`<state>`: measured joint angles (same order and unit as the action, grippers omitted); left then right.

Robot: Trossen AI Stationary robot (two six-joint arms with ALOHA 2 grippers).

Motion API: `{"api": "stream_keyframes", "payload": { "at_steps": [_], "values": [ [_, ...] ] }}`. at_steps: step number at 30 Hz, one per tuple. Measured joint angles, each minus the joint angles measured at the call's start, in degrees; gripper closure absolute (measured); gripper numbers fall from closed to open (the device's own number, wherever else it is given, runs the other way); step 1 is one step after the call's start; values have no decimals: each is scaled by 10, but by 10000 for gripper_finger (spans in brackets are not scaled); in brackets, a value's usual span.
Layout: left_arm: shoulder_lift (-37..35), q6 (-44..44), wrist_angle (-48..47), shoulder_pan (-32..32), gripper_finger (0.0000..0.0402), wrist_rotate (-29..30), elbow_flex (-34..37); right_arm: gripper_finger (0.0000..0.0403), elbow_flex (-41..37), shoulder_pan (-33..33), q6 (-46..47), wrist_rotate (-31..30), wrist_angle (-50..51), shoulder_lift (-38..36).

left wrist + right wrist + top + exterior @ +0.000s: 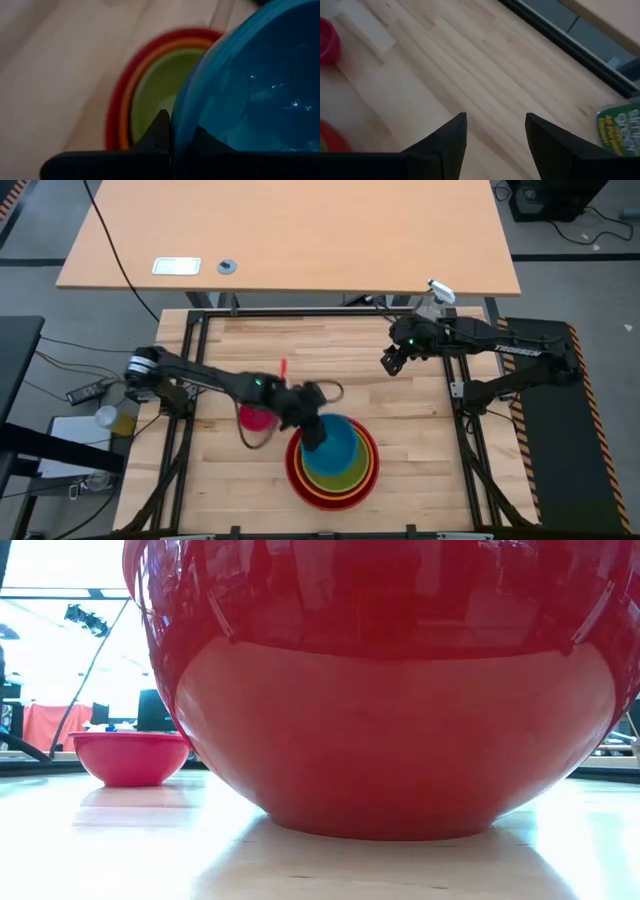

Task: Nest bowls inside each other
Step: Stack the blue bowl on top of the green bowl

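A stack of bowls stands near the table's front: red (297, 470) outermost, then orange (126, 95), then green (157, 90). The red bowl (390, 740) fills the low view. A blue bowl (340, 445) sits tilted over the stack, with my left gripper (313, 430) shut on its rim; I cannot tell whether it touches the green bowl. A small pink bowl (255, 418) rests on its base on the wood left of the stack, also seen in the low view as the pink bowl (130, 755). My right gripper (392, 360) hovers open over bare wood at the far right. My left gripper pinches the blue bowl's rim (176, 115) on the side toward the table's left, with one finger (159, 131) outside the wall and the other (207, 142) inside the bowl. The fingers slant down from the left. The bowl is tilted over the stack.
A small red piece is part of my left arm's wrist. A green-labelled spray bottle stands by the table's far right rail. The black frame rail (300, 313) borders the far edge. Open wood (470, 65) lies under my right gripper.
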<state>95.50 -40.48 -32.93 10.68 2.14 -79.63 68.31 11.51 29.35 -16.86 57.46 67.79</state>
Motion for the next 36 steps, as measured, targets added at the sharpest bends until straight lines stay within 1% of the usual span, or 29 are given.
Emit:
{"api": "stream_keyframes", "payload": {
  "at_steps": [3,6,11,15,19,23,27,32,34,36],
  "values": [
    [49,32,0,14,393,4,-28,195,-2,-19,17,-11,-5,0],
    [92,73,-4,27,393,23,-59,195,-2,-33,20,-19,-14,1],
    [143,121,-4,48,385,100,-89,195,-2,-52,36,-20,-39,2],
    [160,173,-11,57,366,120,-90,195,-2,-62,42,-27,-50,2],
    [160,193,-42,63,342,148,-90,195,-2,-67,42,-27,-55,2],
    [159,207,-43,63,301,145,-91,195,-2,-66,42,-30,-55,2],
    [159,207,-45,63,237,122,-91,195,-2,-66,42,-32,-55,2],
    [133,215,-50,59,158,106,-91,195,-2,-66,42,-32,-56,2],
    [117,232,-49,54,140,106,-91,195,-2,-66,42,-32,-56,2],
    [99,254,-42,47,132,107,-91,195,-2,-66,44,-32,-58,2]
  ]
}}
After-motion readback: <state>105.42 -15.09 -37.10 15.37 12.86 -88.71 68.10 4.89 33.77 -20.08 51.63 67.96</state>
